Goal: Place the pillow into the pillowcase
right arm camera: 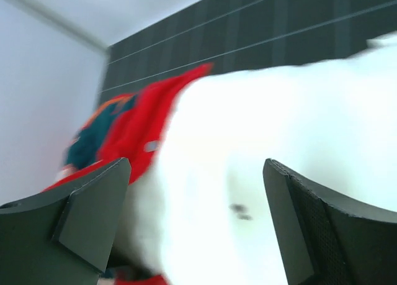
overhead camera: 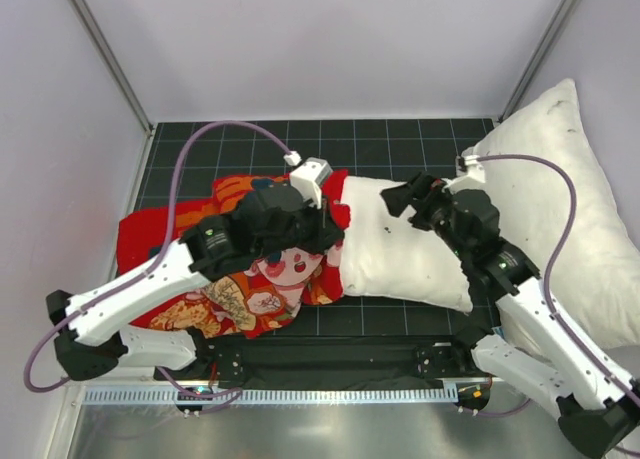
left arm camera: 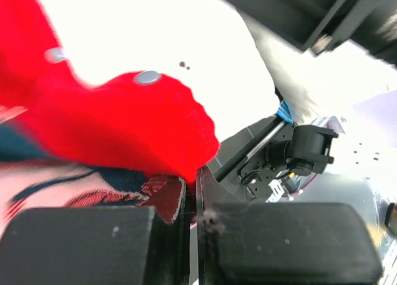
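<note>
Your left gripper pinches the pillowcase mouth shut-tight, holding it open against the pillow. Your right gripper straddles that pillow, jaws wide, likely regripping to push.

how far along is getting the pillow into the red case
About halfway. Done: one end of the pillow sits well inside the pillowcase. In hand: the left gripper is shut on the red mouth edge; the right gripper hangs open over the pillow. Left: about half of the pillow lies outside and needs feeding in.
</note>
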{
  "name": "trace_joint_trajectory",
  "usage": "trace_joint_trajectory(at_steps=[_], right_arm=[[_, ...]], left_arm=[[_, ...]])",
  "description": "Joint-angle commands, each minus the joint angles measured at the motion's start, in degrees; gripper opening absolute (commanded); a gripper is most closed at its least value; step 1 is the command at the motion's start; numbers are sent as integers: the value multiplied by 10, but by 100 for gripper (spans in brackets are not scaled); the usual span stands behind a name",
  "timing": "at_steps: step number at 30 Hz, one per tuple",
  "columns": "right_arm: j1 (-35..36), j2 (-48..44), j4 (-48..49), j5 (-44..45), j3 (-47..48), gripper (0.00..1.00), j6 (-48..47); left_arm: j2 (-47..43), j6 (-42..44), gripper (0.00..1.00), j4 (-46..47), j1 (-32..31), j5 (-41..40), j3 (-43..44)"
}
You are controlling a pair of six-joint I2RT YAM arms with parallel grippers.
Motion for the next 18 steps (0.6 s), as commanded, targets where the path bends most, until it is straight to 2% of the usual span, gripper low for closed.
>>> trace_joint_trajectory(at_steps=[1, 3, 4, 8, 13, 15, 18], right_arm=[[-69, -29, -174, 66, 18, 96, -67], [-105, -26, -187, 50, 6, 100, -83], [-150, -19, -198, 40, 1, 100, -93], [-229, 3, -188, -11, -47, 100, -113], [-249, -6, -125, 12, -133, 100, -97], [-253, 2, -101, -9, -152, 100, -93], [-253, 30, -67, -100, -164, 67, -86]], left_arm=[[80, -6, 0, 94, 0, 52, 11], [115, -9, 0, 109, -2, 74, 24], [128, -9, 0, 117, -7, 76, 29], [200, -1, 0, 132, -23, 60, 57], [218, 3, 0, 132, -23, 33, 48], [214, 5, 0, 132, -23, 30, 42], [200, 7, 0, 130, -23, 30, 42]])
